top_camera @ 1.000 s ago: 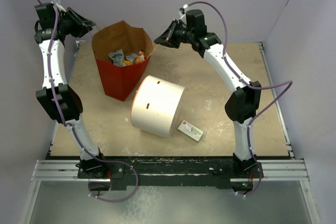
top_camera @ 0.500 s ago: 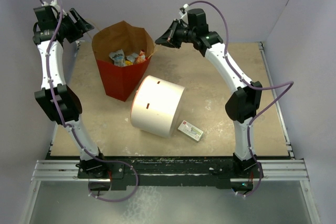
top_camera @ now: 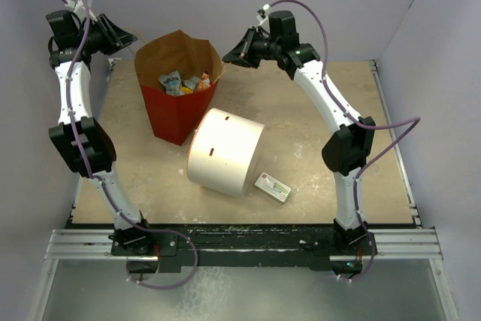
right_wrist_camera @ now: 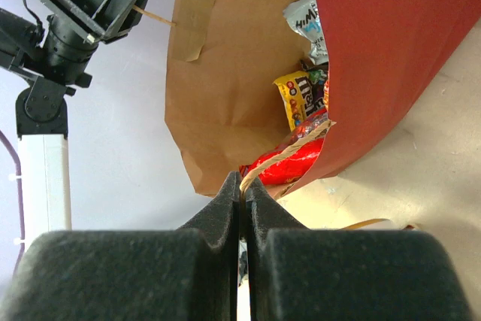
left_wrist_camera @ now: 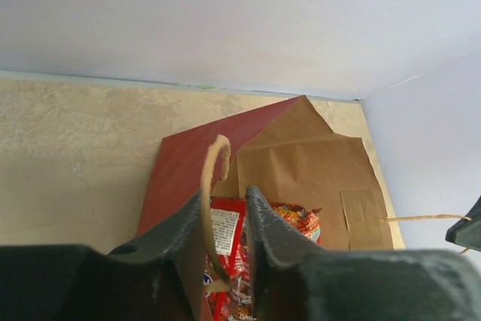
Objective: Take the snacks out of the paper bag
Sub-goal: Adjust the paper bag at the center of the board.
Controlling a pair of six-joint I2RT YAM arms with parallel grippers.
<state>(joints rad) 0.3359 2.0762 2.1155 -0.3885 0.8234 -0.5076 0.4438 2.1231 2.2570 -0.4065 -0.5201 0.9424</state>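
The paper bag [top_camera: 176, 114] stands far left on the bench [top_camera: 316, 110], mouth stretched wide over the snacks [top_camera: 184, 82] inside, with the right pincer [right_wrist_camera: 242, 182] clenched on its right handle [right_wrist_camera: 289, 148] and the left pincer [left_wrist_camera: 225, 193], part-spread, straddling the left handle [left_wrist_camera: 213, 163], grip unclear.

We see the paper bag [top_camera: 174, 110] as kraft paper: outside coated red, smooth, near-matt; inside raw brown, matt, creased. The handle [left_wrist_camera: 210, 186] is twisted paper cord, rough. The snacks [right_wrist_camera: 294, 99] are in glossy, crinkled foil/plastic film. The white cylinder [top_camera: 225, 152] looks smooth and matt. The table [top_camera: 150, 178] is beige, mottled, scuffed, matt. The right fingers [right_wrist_camera: 218, 216] are dark, grainy, matt, prob. plastic. The front rail [top_camera: 409, 243] is bare metal.
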